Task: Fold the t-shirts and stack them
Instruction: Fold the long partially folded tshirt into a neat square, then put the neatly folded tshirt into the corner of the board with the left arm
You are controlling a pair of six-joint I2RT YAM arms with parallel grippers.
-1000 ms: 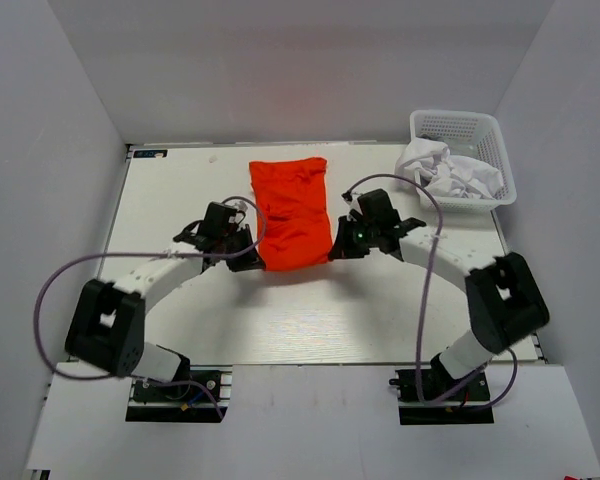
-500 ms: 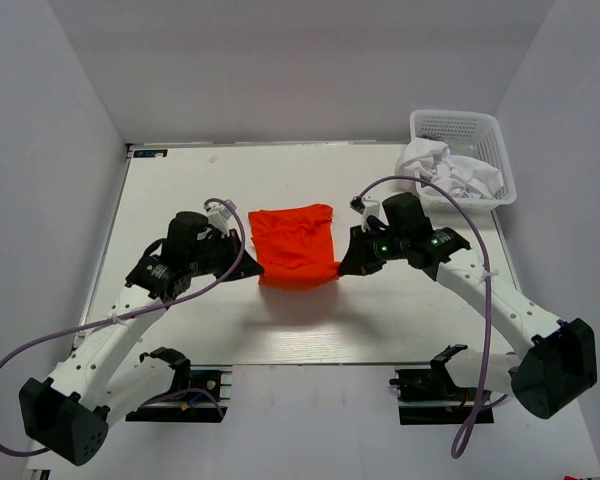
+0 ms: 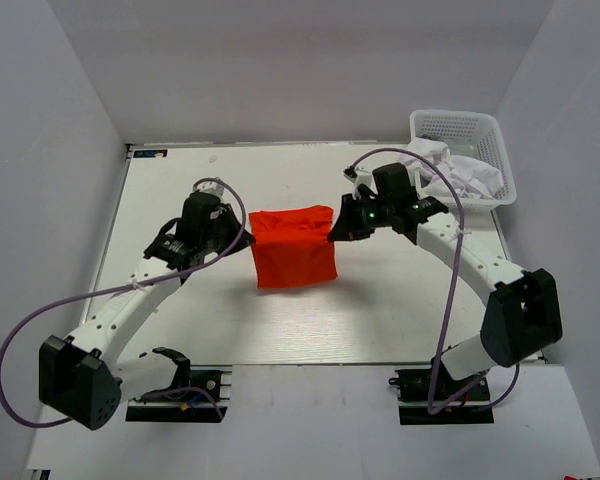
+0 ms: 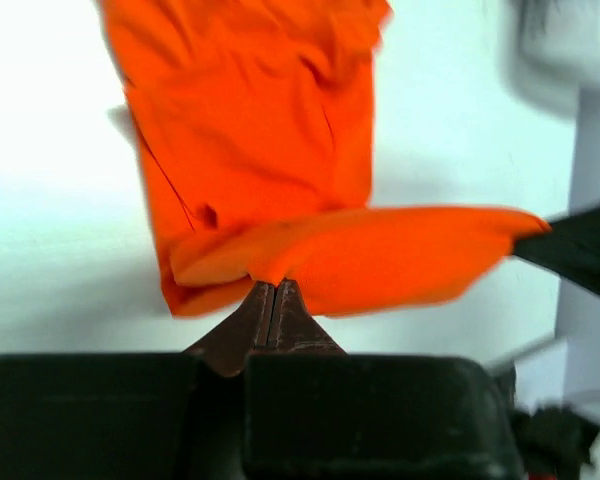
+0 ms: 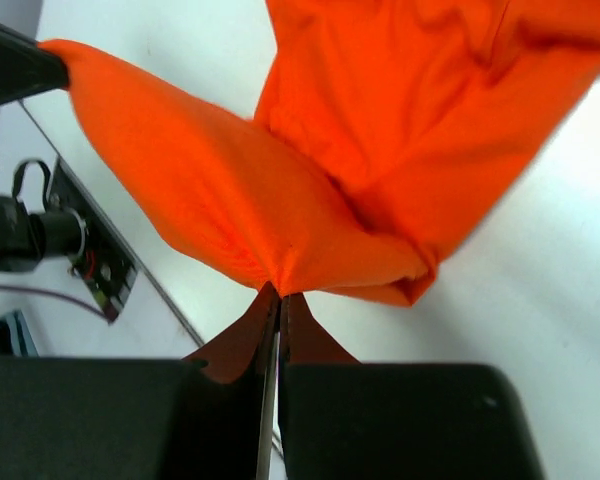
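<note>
An orange-red t-shirt [image 3: 293, 247] hangs stretched between my two grippers above the middle of the table, its lower part drooping toward the table. My left gripper [image 3: 248, 234] is shut on the shirt's left top corner; the left wrist view has the fingertips [image 4: 273, 292] pinching the orange cloth [image 4: 280, 150]. My right gripper [image 3: 333, 232] is shut on the right top corner, and its tips [image 5: 280, 297] pinch the orange cloth [image 5: 380, 130] in the right wrist view. White t-shirts [image 3: 450, 172] lie crumpled in and over the basket.
A white lattice basket [image 3: 472, 135] stands at the back right corner of the table [image 3: 310, 325]. Grey walls close in the left, back and right sides. Purple cables loop from both arms.
Both grippers have lifted the orange-red shirt's near edge and carried it toward the back of the table; the edge was already held up between them and is now higher.
</note>
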